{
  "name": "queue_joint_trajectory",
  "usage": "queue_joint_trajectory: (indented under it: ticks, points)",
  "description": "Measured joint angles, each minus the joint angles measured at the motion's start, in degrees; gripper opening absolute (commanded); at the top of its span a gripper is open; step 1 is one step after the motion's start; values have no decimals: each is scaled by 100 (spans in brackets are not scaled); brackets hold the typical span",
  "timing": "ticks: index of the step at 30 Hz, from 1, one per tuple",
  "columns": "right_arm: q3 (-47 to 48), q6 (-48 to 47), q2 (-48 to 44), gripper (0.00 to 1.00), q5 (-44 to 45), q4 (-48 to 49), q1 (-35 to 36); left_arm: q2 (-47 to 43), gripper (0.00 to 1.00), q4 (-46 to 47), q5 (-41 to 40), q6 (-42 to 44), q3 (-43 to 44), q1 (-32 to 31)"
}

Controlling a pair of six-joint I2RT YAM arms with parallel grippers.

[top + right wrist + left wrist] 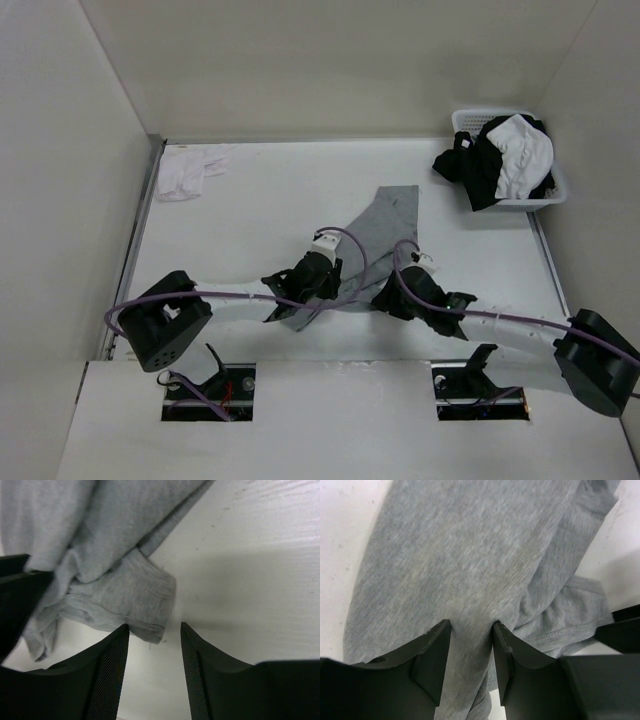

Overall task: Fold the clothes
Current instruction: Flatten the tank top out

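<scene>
Where the top view takes in the table, the grey garment lies rumpled mid-table, with the left gripper and right gripper low at its near end, probably to take corners for a fold. Left wrist: jaws apart, straddling the cloth, which crosses the gap unpinched. Right wrist: jaws apart and closing, with a bunched hemmed corner between the fingers, likely to grip that edge.

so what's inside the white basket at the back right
A heap of black clothes and white clothes fills the basket, with black fabric hanging over its left rim. Whatever lies under the heap, and the basket's floor, is covered.
</scene>
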Motion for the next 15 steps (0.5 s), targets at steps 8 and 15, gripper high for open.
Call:
queue_joint_trajectory:
  ticks: [8,15]
  points:
    - [28,-90,22,5,85,470,-4,-197,6,238,413,-328,-2,520]
    - [1696,-1008,-2315,5,1097,-754,380,-1574,6,103,892,-745,4,1145]
